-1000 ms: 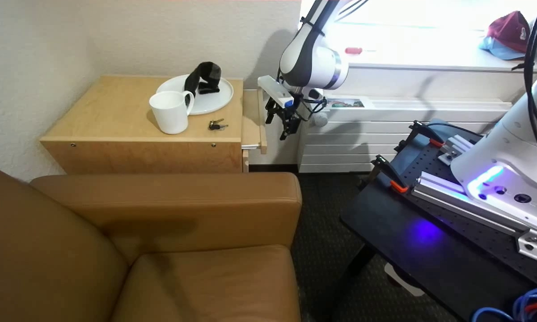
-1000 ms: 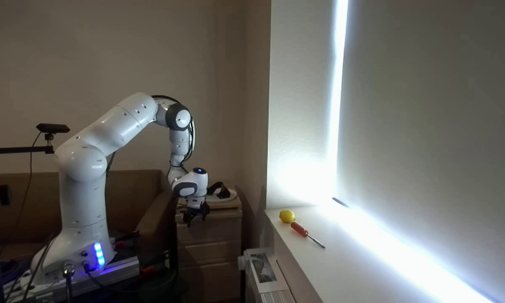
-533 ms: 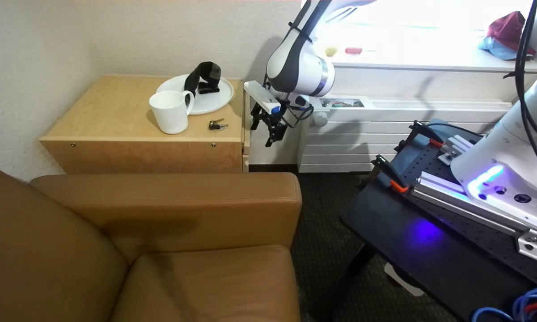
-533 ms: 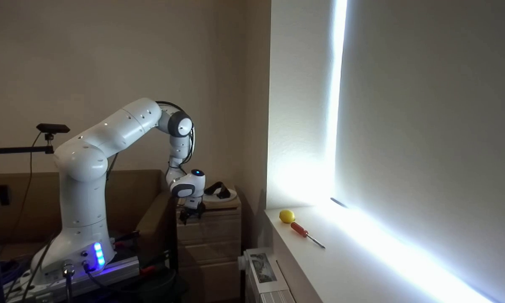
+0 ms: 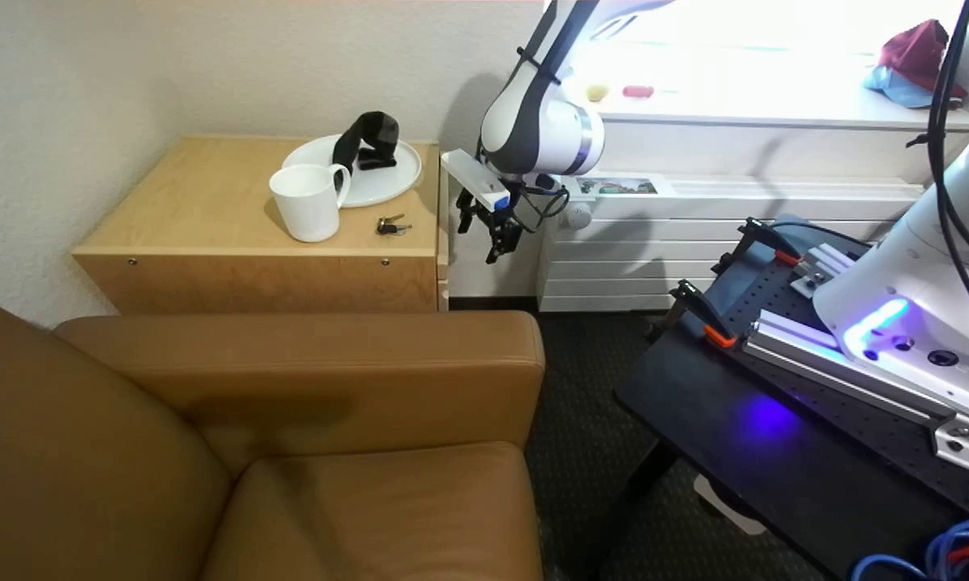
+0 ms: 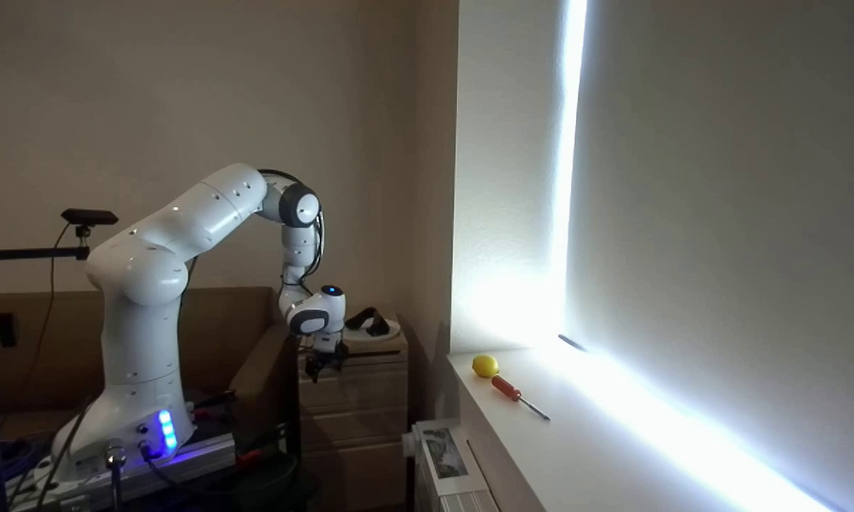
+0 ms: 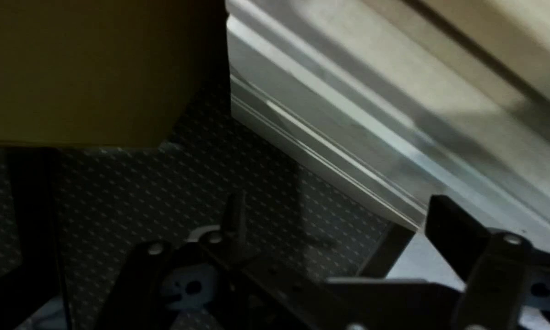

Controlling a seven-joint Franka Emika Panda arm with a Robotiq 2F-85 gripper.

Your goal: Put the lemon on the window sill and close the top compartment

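Note:
The yellow lemon (image 5: 597, 93) rests on the white window sill (image 5: 742, 93) beside a red screwdriver. Both also show in an exterior view, the lemon (image 6: 485, 365) near the end of the sill (image 6: 576, 462). The top compartment (image 5: 444, 262) of the tan side table is pushed in, its thin edge against the table's side. Its front (image 6: 377, 387) is partly behind my gripper in an exterior view. My gripper (image 5: 478, 242) is just outside that front, pointing down. In the wrist view the gripper's fingers (image 7: 334, 206) are apart with nothing between them.
On the side table (image 5: 234, 194) stand a white mug (image 5: 306, 206), a white plate (image 5: 387, 186) with a black strap, and keys (image 5: 391, 226). A brown sofa (image 5: 306, 355) is in front. A radiator (image 5: 742, 234) is under the sill. A cap (image 5: 916, 64) lies on the sill.
The top compartment stuck out one second ago and has slid in against the table. My gripper moved toward the table with it, then shifted very slightly. The lemon came out from behind the arm.

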